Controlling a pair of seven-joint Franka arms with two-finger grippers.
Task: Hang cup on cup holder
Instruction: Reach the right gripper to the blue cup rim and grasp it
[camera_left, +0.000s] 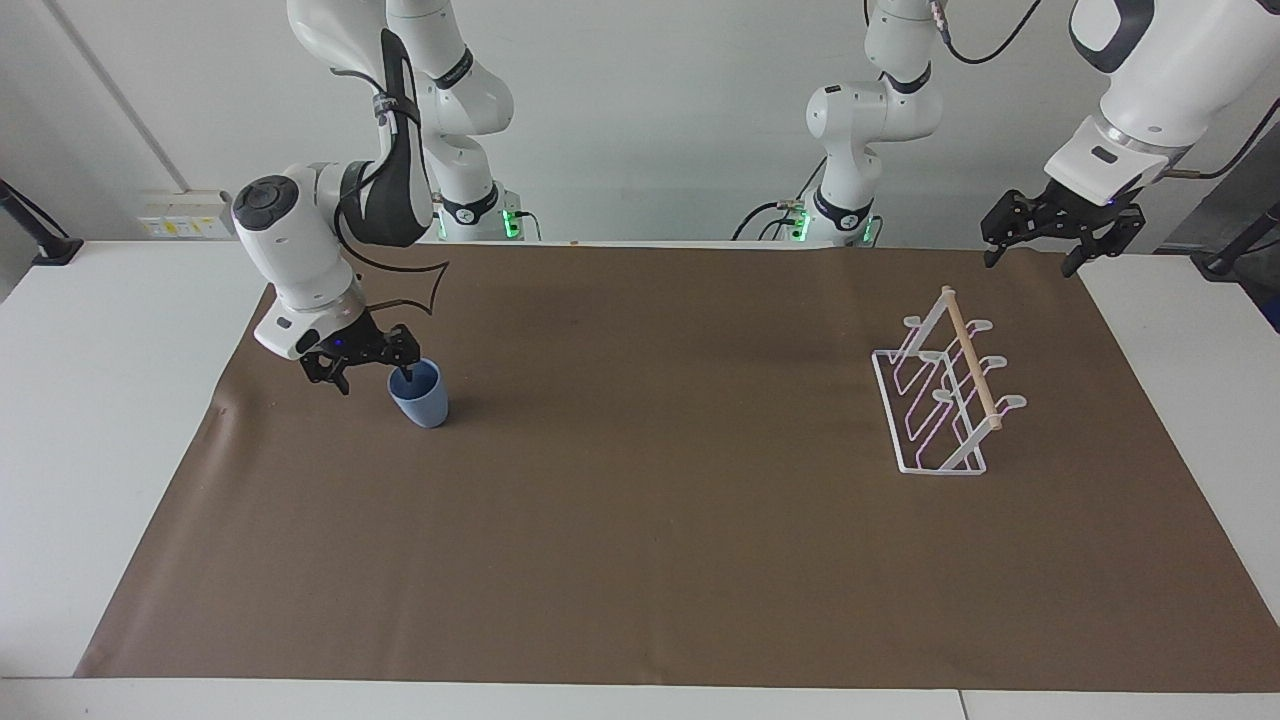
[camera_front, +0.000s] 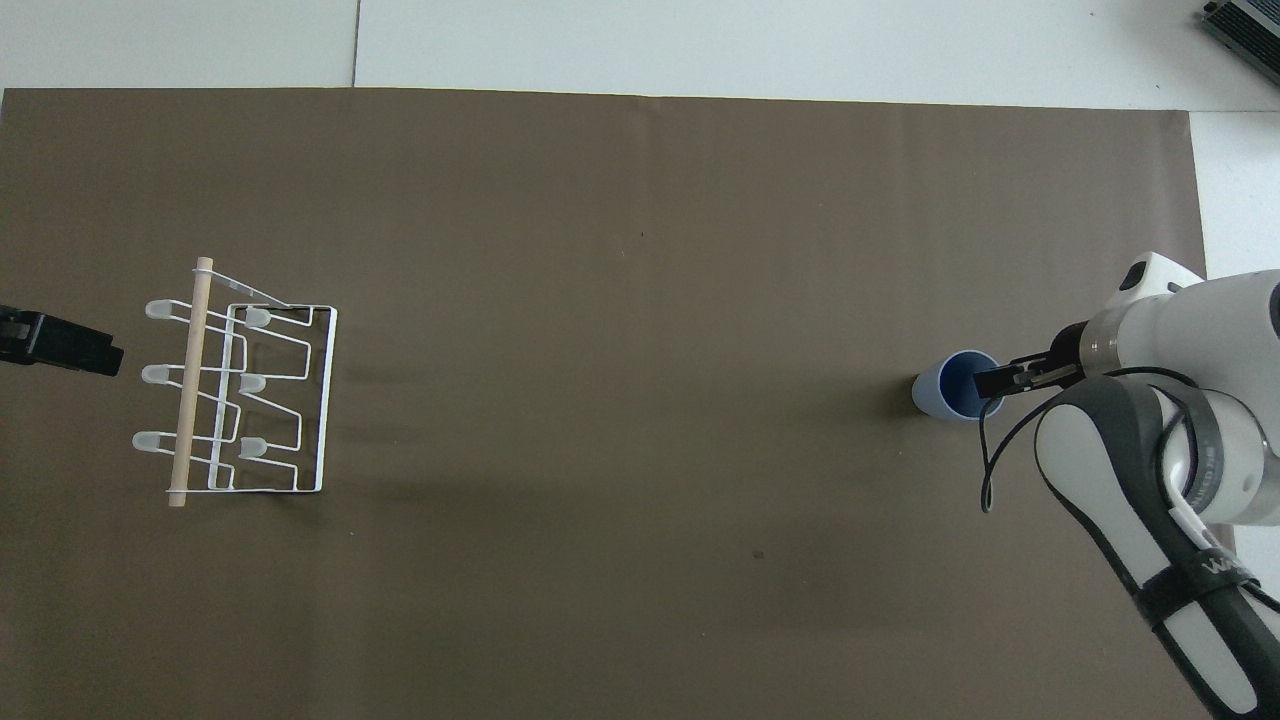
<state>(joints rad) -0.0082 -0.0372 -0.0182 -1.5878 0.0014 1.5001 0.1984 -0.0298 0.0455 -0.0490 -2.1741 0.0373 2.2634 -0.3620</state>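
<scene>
The light-blue cup (camera_left: 424, 403) stands upright on the brown mat toward the right arm's end of the table; it also shows in the overhead view (camera_front: 942, 392). My right gripper (camera_left: 375, 378) is open and low at the cup's rim. One finger reaches into the cup's mouth and the other is outside the wall; in the overhead view (camera_front: 1000, 384) only one finger shows over the mouth. The white wire cup holder (camera_left: 940, 400) with its wooden dowel stands toward the left arm's end (camera_front: 240, 400). My left gripper (camera_left: 1035, 250) (camera_front: 60, 345) waits open in the air beside the holder.
The brown mat (camera_left: 650, 520) covers most of the white table (camera_left: 100, 400). The right arm's elbow and cable (camera_front: 1130, 470) hang over the mat's edge beside the cup.
</scene>
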